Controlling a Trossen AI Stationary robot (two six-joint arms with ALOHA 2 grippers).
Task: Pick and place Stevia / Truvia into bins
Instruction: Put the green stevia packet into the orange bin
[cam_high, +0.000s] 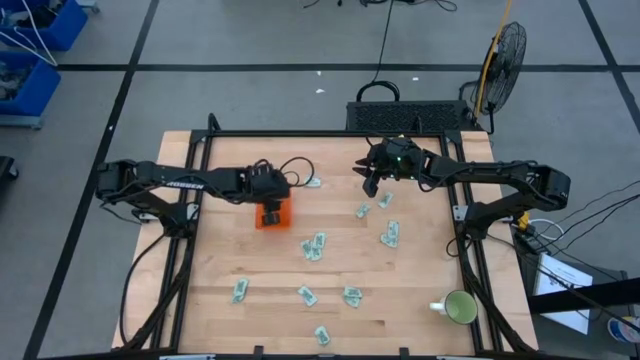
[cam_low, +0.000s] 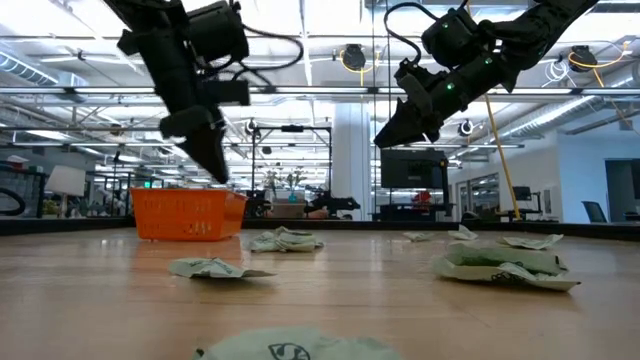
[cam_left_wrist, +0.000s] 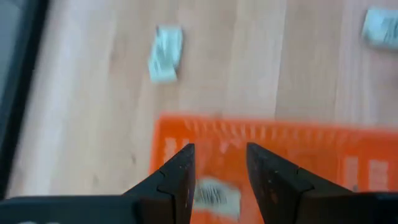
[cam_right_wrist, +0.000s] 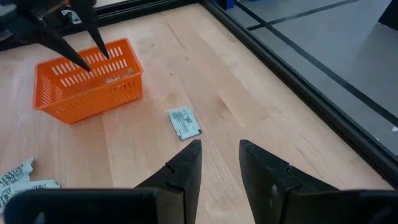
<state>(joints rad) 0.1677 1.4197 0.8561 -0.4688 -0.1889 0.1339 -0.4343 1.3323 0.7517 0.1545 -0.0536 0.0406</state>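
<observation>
Your left gripper (cam_left_wrist: 217, 180) hangs over the orange bin (cam_high: 272, 215) with its fingers apart and empty; one Stevia sachet (cam_left_wrist: 214, 196) lies in the bin below it. Your right gripper (cam_right_wrist: 219, 165) hovers empty, fingers apart. The nearest loose sachet (cam_right_wrist: 184, 122) lies just ahead of it on the worktop (cam_high: 420, 290), its long axis roughly along the reach, so I think the right arm should take it.

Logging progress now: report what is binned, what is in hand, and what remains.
Done: one sachet lies in the orange bin. In hand: nothing; the left hand hangs open over the bin, and the right hand hovers empty near the table's far edge. Left: about ten loose sachets scattered on the table.
</observation>
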